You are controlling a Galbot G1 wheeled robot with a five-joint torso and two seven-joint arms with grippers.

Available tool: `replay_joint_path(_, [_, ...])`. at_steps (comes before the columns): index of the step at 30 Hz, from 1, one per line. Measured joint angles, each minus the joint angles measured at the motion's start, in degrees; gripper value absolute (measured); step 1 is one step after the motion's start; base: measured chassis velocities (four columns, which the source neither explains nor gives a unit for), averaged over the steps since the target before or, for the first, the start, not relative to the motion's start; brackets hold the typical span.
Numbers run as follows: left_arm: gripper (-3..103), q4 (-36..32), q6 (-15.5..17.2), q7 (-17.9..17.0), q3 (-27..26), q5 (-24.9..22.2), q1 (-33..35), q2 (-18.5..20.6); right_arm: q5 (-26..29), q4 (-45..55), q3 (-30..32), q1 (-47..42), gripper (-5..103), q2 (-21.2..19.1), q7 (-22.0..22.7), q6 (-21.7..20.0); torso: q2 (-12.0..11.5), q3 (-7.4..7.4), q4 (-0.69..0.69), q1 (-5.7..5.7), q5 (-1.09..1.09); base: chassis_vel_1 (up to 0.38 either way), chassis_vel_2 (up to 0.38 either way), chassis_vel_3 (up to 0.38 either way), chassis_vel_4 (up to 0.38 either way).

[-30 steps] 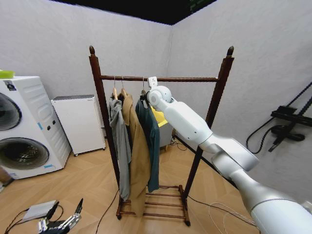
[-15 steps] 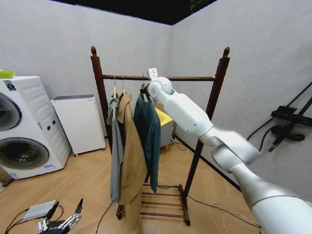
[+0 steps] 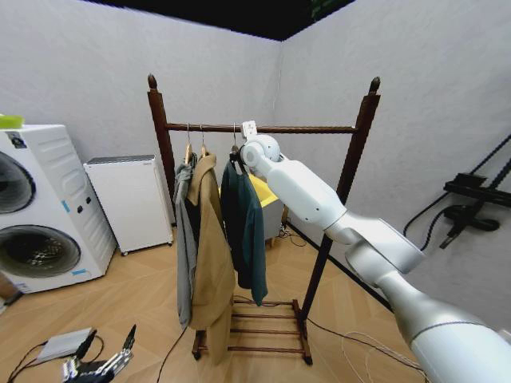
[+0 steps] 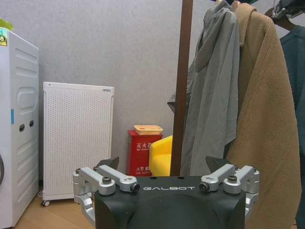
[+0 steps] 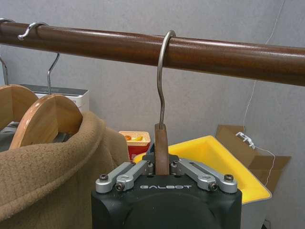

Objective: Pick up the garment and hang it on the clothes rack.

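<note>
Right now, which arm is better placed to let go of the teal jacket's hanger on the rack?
The right. Its pincer is shut on the hanger, whose hook already sits over the crossbar. The left pincer hangs low near the floor, far from the rack.

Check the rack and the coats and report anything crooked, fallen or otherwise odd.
Nothing stands out. The garment hangs straight from the clothes rack, its hanger hook over the bar, with the right gripper shut on the hanger's neck. The tan coat and grey jacket hang beside it.
</note>
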Motion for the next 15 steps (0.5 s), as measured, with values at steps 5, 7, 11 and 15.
replay_joint_path(5, [100, 0.0, 0.0, 0.0, 0.0, 0.0, 0.0, 0.0, 0.6, 0.6, 0.1, -0.5, 9, 0.0, 0.4, 0.0, 0.0, 0.00, 0.00, 0.00, 0.00, 0.000, 0.000, 0.000, 0.000])
replay_joint_path(7, [100, 0.0, 0.0, 0.0, 0.0, 0.0, 0.0, 0.0, 0.7, 1.2, 0.1, -0.7, 9, -0.1, 0.6, 0.1, 0.0, 0.00, 0.00, 0.00, 0.00, 0.000, 0.000, 0.000, 0.000])
replay_joint_path(11, [100, 0.0, 0.0, 0.0, 0.0, 0.0, 0.0, 0.0, 1.0, 2.7, 0.1, -0.8, 9, -0.6, 1.4, 0.0, 0.0, 0.01, 0.00, 0.00, 0.00, 0.000, 0.000, 0.000, 0.000])
replay_joint_path(15, [100, 0.0, 0.0, 0.0, 0.0, 0.0, 0.0, 0.0, 1.8, 3.1, 0.3, 1.0, 9, -0.8, 1.7, -0.1, 0.0, 0.03, 0.00, 0.01, 0.00, 0.000, 0.000, 0.000, 0.000])
